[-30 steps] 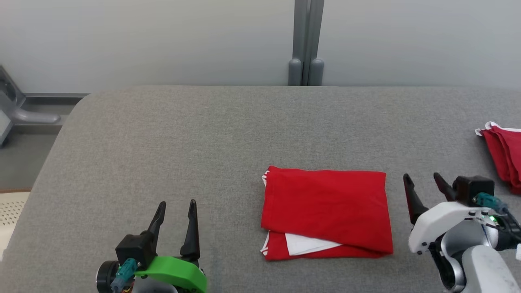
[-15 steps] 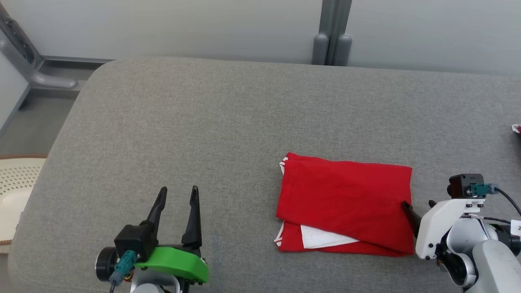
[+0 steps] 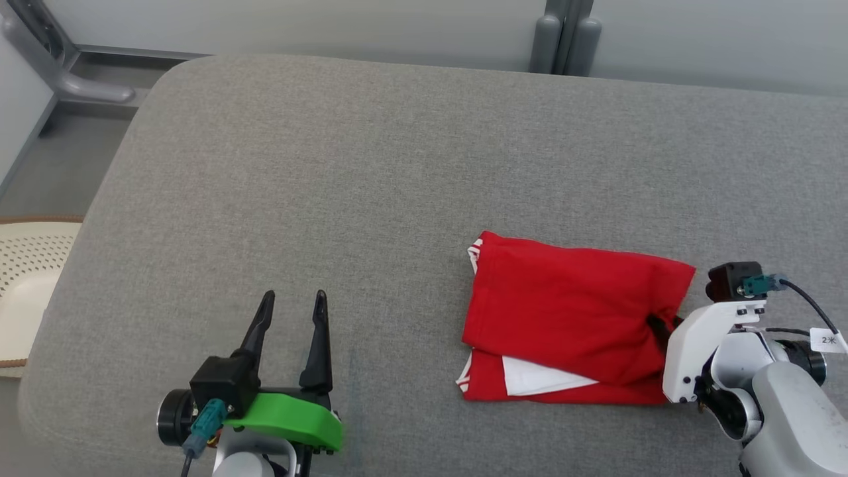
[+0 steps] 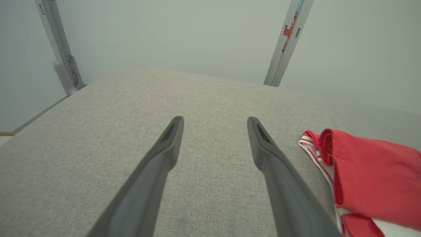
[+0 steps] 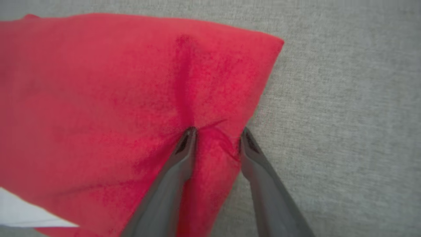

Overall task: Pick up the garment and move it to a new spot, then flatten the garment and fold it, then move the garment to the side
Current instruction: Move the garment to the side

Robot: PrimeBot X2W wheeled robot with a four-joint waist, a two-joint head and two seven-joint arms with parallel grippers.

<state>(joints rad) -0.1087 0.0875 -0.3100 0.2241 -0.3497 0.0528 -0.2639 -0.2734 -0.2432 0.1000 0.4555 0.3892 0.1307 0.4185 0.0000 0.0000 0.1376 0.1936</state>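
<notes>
The garment (image 3: pixel 570 318) is a folded red piece with white trim, lying on the grey padded table (image 3: pixel 331 165) right of centre. My right gripper (image 3: pixel 662 326) sits at its right edge. In the right wrist view its fingers (image 5: pixel 184 154) stand partly closed, and a ridge of the garment (image 5: pixel 98 98) is bunched between them at the right gripper (image 5: pixel 217 135). My left gripper (image 3: pixel 291 301) rests open near the front edge, well left of the cloth. In the left wrist view the left gripper (image 4: pixel 215 121) holds nothing, and the garment (image 4: pixel 371 168) shows at the right.
A cream perforated basket (image 3: pixel 26 265) stands off the table's left side. Grey posts (image 3: pixel 566 33) rise behind the far edge, and a grey frame leg (image 3: pixel 66 79) is at the upper left. Bare grey surface stretches left of and behind the garment.
The camera has turned and tilted. My right gripper went from open beside the garment's right edge onto that edge, and its jaws narrowed on the cloth, which now puckers. The left gripper stayed put.
</notes>
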